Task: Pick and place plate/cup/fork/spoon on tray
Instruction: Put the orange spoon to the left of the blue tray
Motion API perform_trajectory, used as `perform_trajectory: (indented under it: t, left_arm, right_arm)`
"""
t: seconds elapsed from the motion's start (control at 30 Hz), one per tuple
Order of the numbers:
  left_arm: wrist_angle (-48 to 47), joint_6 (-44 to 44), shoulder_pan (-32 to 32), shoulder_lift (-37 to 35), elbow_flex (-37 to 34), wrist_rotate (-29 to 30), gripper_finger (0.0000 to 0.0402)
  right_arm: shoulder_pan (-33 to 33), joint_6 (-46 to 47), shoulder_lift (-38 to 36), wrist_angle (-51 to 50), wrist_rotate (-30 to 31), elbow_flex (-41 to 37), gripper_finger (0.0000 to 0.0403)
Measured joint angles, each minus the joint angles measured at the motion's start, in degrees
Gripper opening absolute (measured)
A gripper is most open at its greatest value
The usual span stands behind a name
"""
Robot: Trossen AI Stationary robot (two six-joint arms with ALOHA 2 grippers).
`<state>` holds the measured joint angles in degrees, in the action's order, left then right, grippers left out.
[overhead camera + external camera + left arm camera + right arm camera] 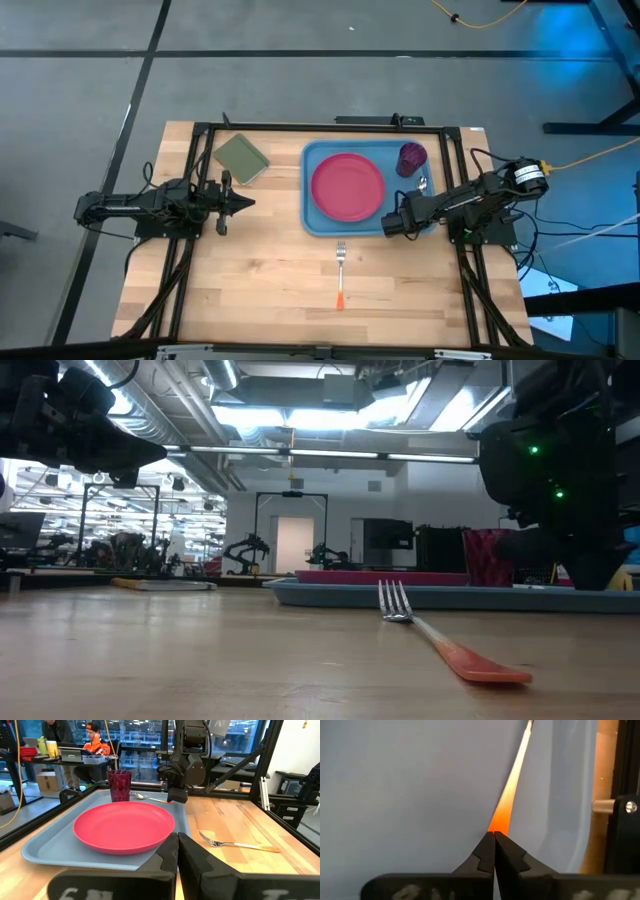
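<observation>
Reaching low over the tray [312, 222], the right pincer [388, 226] is clamped on the spoon [512, 785] handle

plate [347, 187] pink | tray [316, 220] light blue | cup [412, 158] magenta-purple | fork [340, 272] orange-handled

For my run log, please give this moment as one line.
plate, cup: on tray | spoon: in right gripper, over tray | fork: on table | left gripper: shut, idle

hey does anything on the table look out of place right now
Only the fork: it lies alone on the bare wood in front of the tray, while the plate, cup and spoon are already on it. The right hand sits at the tray's corner; the left hand waits over on the left side of the table.
</observation>
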<state>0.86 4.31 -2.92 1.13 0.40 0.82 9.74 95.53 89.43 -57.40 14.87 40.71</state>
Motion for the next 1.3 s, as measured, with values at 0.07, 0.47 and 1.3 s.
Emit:
perform_trajectory:
  t: [0.07,0.47,1.3]
  left_arm:
    - [0.02,-0.01,0.00,-0.02,0.00,0.00,0.0000]
    - [0.02,-0.01,0.00,-0.01,0.00,0.00,0.0000]
    - [0.00,-0.01,0.00,-0.01,0.00,0.00,0.0000]
  right_arm:
    - [0.00,0.06,-0.01,-0.16,-0.27,0.00,0.0004]
    - [0.00,0.42,0.00,-1.01,-1.98,-0.02,0.0004]
    - [0.72,1.67,-0.02,-0.14,0.48,-0.02,0.0004]
